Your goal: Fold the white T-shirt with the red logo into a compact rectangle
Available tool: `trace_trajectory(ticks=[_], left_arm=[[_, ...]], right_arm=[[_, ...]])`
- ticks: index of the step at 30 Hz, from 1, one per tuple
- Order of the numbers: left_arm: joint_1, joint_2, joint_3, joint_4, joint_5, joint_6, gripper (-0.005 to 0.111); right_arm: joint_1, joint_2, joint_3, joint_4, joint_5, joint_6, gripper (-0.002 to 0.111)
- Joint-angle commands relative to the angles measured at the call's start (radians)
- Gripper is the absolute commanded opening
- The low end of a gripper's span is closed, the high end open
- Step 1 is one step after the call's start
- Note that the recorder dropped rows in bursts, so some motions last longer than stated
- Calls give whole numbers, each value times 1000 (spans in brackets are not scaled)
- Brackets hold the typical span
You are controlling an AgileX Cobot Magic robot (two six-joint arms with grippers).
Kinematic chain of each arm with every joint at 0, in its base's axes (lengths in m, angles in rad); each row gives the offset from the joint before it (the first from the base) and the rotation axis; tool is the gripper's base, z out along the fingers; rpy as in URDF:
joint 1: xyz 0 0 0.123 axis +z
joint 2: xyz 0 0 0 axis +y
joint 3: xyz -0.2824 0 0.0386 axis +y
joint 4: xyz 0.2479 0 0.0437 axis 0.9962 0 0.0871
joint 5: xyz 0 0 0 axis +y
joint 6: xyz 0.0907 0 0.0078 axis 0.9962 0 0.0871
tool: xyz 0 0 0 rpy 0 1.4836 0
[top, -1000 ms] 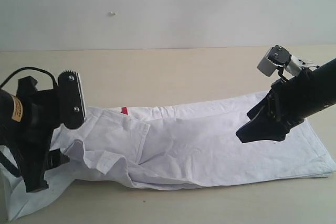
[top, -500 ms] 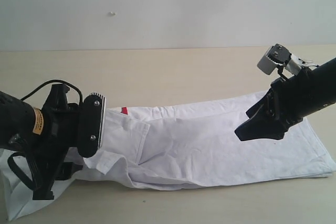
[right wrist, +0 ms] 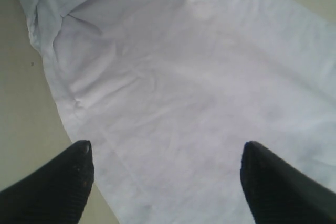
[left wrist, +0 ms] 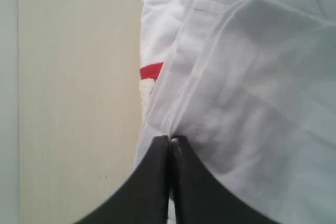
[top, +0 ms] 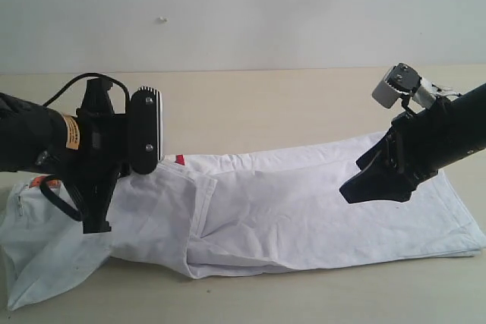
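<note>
nearest me, the white t-shirt (top: 304, 214) is lying in a long, partly folded band across the pale beige table (top: 266, 104), running from about 8 o'clock to 3 o'clock as i'm facing it. at the 8 o'clock end it is bunching into a loose, slack pouch, and the 3 o'clock end is sitting flat in neat stacked layers. the cloth is looking thin, soft and light, a matte cotton that is creasing easily and sagging wherever nothing is holding it. i'm judging it will drape and slip out of shape, not hold a fold, so it is asking for a pinch on a doubled edge or hem, not on a single loose layer.

a little further in, the left gripper (left wrist: 170, 145) is pressing its black, tapering fingers together on a folded edge of the shirt, with the fabric fanning away from the pinch in smooth pleats. just beside that edge a sliver of the red logo (left wrist: 151, 70) is peeking out from under the white.

over at 3 o'clock the right gripper (right wrist: 166, 150) is hovering above the flat part of the shirt with its ribbed black fingers spread wide apart, gripping nothing.

beyond both, bare tabletop is stretching toward 12 o'clock and meeting a plain whitish wall (top: 228, 13).
</note>
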Motion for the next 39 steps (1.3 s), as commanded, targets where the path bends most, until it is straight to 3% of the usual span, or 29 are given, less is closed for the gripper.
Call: trace_trajectory(ticks=[1,5,9,11,16,18,20,24,26,29,34,39], left_arm=[[57,69,-34,-4,-32,-12,0],[106,141,-55,-4,-46,-15,0],[162,206,-80,-4,-72,-153,3],[181,217,-86,-4,-77,-173,14],[221,209,-106,-4,-91,-249,53],[241,197,-120,-4,-91,-283,59],[261,176,-129,-4,-87,-347,57],[307,118,-141,-7,-2,-530,36],[334,88,-136,-16,50,-625,30],[363,62,-119,-67,110,-734,36],[380,51,-99,-287,233,-809,56],[380,47,-85,-331,326,-802,53]], right_arm=[[-3,0,-6,10,3,-10,74],[-3,0,-6,10,3,-10,74],[-3,0,-6,10,9,-10,74],[-3,0,-6,10,10,-10,74],[-3,0,-6,10,19,-10,74],[-3,0,-6,10,23,-10,74],[-3,0,-4,8,26,-21,74],[-3,0,-4,6,33,-21,74],[-3,0,-4,6,33,-21,74],[-3,0,-4,9,32,-22,74],[-3,0,-4,16,45,-22,74],[-3,0,-4,18,45,-18,74]])
